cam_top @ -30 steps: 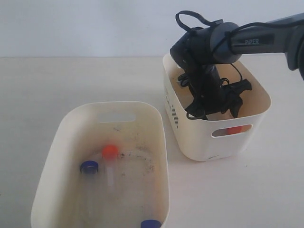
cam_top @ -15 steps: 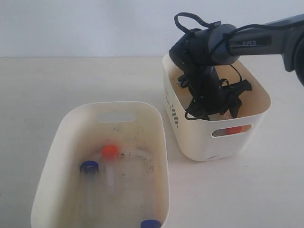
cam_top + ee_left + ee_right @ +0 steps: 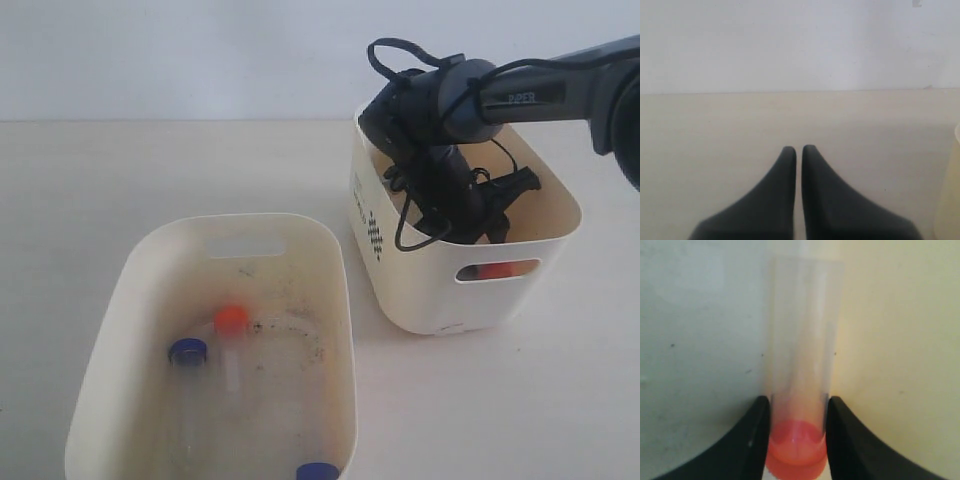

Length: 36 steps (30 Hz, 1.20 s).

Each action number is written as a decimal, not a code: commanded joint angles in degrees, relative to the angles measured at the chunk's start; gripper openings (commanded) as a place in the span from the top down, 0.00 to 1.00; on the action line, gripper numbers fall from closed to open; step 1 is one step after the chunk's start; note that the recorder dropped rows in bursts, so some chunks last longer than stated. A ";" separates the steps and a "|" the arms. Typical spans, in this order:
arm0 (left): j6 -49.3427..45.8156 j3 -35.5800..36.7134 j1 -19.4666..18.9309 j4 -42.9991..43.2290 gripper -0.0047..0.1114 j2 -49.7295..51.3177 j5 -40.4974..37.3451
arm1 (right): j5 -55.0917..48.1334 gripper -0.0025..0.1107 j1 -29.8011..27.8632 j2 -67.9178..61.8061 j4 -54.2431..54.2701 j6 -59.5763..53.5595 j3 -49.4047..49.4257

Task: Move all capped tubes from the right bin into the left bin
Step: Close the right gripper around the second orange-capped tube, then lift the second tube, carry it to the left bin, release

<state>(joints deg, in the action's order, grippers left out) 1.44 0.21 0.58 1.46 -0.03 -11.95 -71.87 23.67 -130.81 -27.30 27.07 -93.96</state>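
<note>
**Right gripper clamped on the last tube in the right bin**

My right gripper [image 3: 797, 407] has both fingers [image 3: 752, 432] pressed against the sides of an orange-capped tube [image 3: 802, 340], just above its cap, with the clear body lying ahead of the tips against the pale inside of the right bin [image 3: 440, 295]. My right arm [image 3: 520, 95] reaches across level, then the wrist bends steeply down so the gripper sits below the bin's rim. Orange shows through the slot handle just beneath it.

My left gripper [image 3: 798, 150] hangs over bare table [image 3: 715, 125], fingers together with only a sliver between them, holding nothing.

Since half a second ago the right bin has slid a little away from the left bin [image 3: 120, 290], my wrist going with it, and more of its black dotted print [image 3: 375, 232] now faces the camera.

Count: four tubes. One is in my right gripper. Three lie well apart from it in the left bin: a second orange-capped tube [image 3: 232, 320], a blue-capped tube [image 3: 187, 351] and another blue cap [image 3: 317, 470] at the near edge. Two bins.
</note>
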 commanded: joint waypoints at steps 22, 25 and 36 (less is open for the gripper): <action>0.54 -0.21 -0.02 -0.36 0.92 0.03 0.35 | 2.44 0.98 -0.28 19.82 2.44 2.01 0.74; 0.54 -0.21 -0.02 -0.36 0.92 0.03 0.35 | 2.74 0.98 -0.28 24.32 5.17 1.90 0.74; 0.54 -0.21 -0.02 -0.36 0.92 0.03 0.35 | 5.07 0.98 1.85 42.16 34.15 -14.57 0.74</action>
<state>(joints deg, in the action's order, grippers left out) 1.44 0.21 0.58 1.46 -0.03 -11.95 -66.06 24.28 -92.36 3.09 16.82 -93.38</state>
